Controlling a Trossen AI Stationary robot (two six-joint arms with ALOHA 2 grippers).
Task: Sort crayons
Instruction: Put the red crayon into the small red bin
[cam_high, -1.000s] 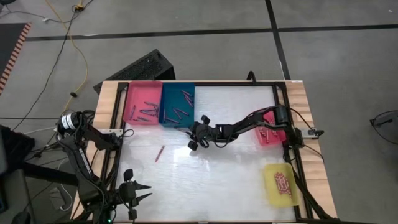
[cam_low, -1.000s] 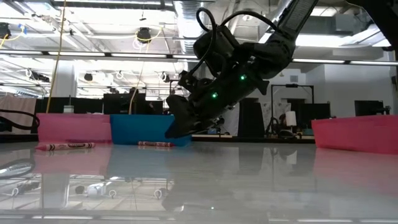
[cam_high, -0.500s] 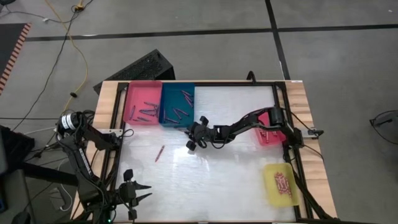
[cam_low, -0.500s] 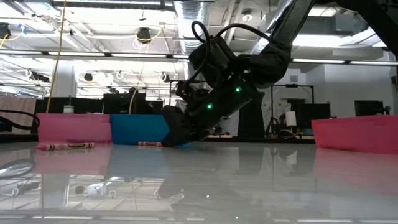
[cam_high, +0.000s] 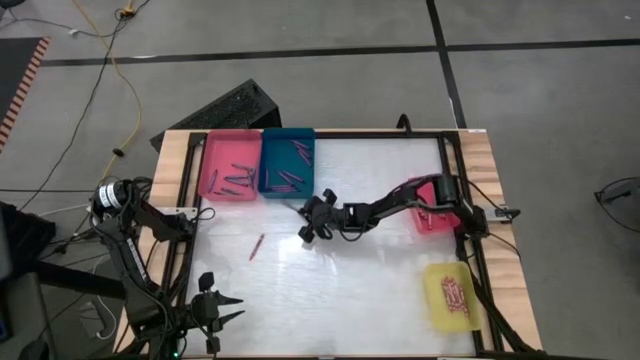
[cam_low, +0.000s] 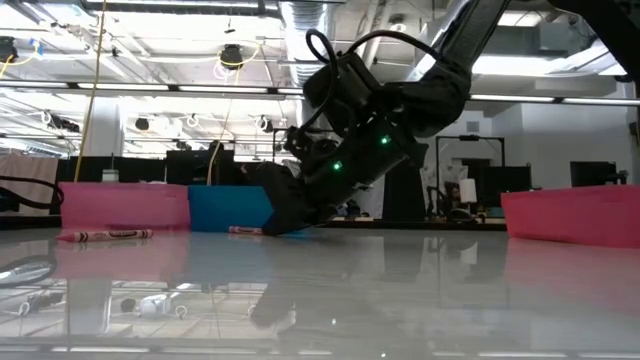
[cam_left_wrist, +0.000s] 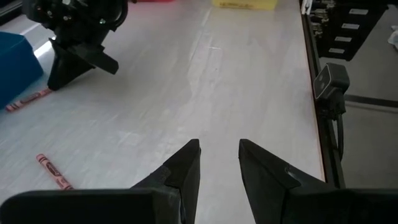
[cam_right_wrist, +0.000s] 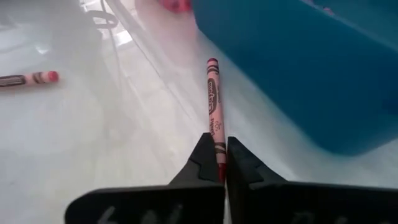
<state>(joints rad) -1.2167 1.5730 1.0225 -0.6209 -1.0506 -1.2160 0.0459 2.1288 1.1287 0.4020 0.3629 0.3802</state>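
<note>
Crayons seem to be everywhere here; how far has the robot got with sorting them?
Largely done: crayons already lie in the pink tray, blue tray, red tray and yellow tray. In hand: the right gripper is shut on a red crayon lying beside the blue tray. Left: another red crayon loose on the table. The left gripper waits open at the near edge.

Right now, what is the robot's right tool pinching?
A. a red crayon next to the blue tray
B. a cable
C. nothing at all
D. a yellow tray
A: in the right wrist view the right tool is closed on a red crayon lying beside the blue tray.
</note>
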